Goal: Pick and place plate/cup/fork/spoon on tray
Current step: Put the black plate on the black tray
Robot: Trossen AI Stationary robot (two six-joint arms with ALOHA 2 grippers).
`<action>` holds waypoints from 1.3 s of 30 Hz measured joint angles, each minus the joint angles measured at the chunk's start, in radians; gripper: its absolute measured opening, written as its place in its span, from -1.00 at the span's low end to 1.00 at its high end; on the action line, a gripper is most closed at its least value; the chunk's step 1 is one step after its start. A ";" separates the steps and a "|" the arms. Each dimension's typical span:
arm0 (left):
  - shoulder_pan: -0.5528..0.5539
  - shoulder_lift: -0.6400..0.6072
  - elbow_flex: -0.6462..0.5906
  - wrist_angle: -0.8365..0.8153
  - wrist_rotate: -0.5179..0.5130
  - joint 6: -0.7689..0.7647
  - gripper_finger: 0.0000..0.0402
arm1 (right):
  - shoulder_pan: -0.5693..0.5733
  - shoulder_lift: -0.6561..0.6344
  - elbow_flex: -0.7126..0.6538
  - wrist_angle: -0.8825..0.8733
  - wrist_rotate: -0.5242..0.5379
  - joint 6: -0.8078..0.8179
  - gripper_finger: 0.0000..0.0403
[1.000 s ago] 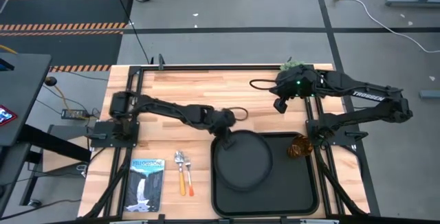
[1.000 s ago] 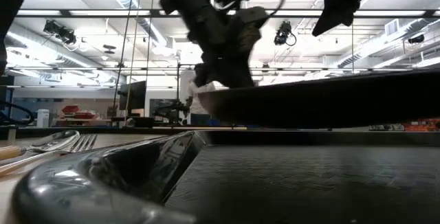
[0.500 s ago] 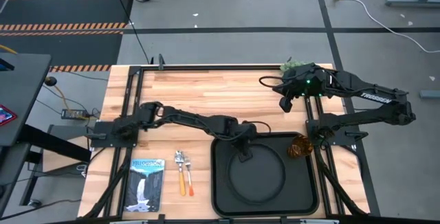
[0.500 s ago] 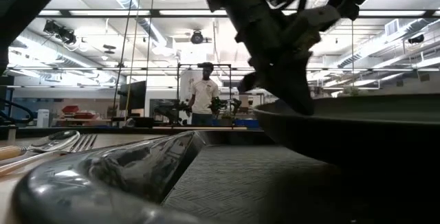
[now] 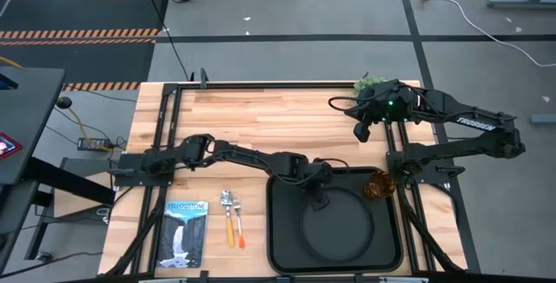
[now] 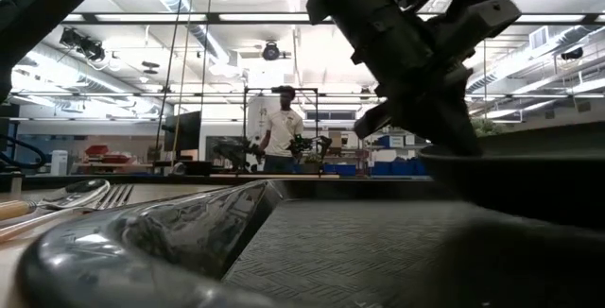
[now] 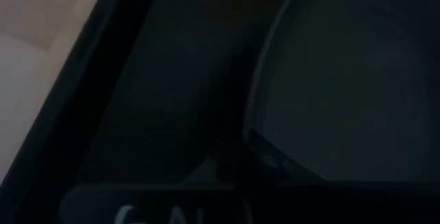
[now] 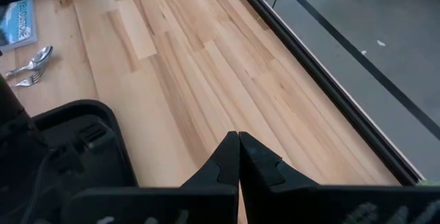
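The round black plate [image 5: 339, 229] is inside the black rectangular tray [image 5: 274, 231], low over its floor; whether it touches the floor, I cannot tell. My left gripper [image 5: 314, 196] is shut on the plate's rim. The amber cup [image 5: 380, 185] stands at the tray's far right corner. The orange-handled fork [image 5: 229, 218] and spoon [image 5: 237, 220] lie side by side on the table left of the tray. My right gripper [image 5: 360, 132] is shut and empty, high over the table's far right part. My left gripper pinches the plate's rim [image 6: 430, 157] at its far left part, one finger over and one under the rim. The fingers come slanting down from the table's left. In the left wrist view the rim [image 7: 271, 157] runs right in front of the gripper. The plate sits about level.
A booklet [image 5: 185, 231] lies near the table's front left. A small green plant [image 5: 369, 82] stands at the far right edge. Bare wood lies between the tray and the far edge. A person [image 6: 281, 128] stands in the room beyond the table.
My left gripper has carried the plate from the tray's far left corner toward the table's right and near edges, to over the tray's middle, and has lowered it. The plate was tilted midway and now sits about level.
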 joint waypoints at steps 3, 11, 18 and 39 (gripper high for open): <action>-0.004 0.000 0.000 0.032 -0.027 -0.004 -0.94 | 0.000 0.000 0.000 0.000 -0.002 -0.002 -0.98; -0.009 0.000 0.000 0.059 -0.019 -0.013 -0.88 | 0.000 0.000 0.000 0.000 -0.024 -0.002 -0.98; -0.015 0.000 0.000 0.054 -0.042 0.007 -0.58 | 0.000 0.000 0.000 0.000 -0.024 -0.001 -0.98; -0.121 -0.079 0.017 -0.307 0.066 0.481 -0.37 | 0.003 0.001 0.000 -0.006 -0.027 0.022 -0.98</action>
